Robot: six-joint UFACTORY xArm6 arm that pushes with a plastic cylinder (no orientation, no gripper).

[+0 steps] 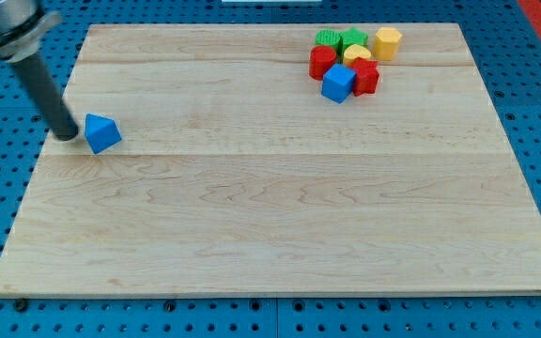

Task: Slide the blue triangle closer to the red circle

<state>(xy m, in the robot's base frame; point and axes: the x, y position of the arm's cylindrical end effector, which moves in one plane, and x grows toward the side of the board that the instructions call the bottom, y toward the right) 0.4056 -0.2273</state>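
The blue triangle (101,132) lies on the wooden board near its left edge. My tip (67,136) rests just left of the triangle, close to or touching its left side. The red circle (322,62) stands far off at the view's top right, at the left side of a tight cluster of blocks. The rod slants up to the view's top left corner.
The cluster at the top right holds a blue cube (339,83), a red block (365,77), a yellow heart-like block (355,54), two green blocks (340,39) and a yellow hexagon (388,41). The board's left edge (43,160) is just beside my tip.
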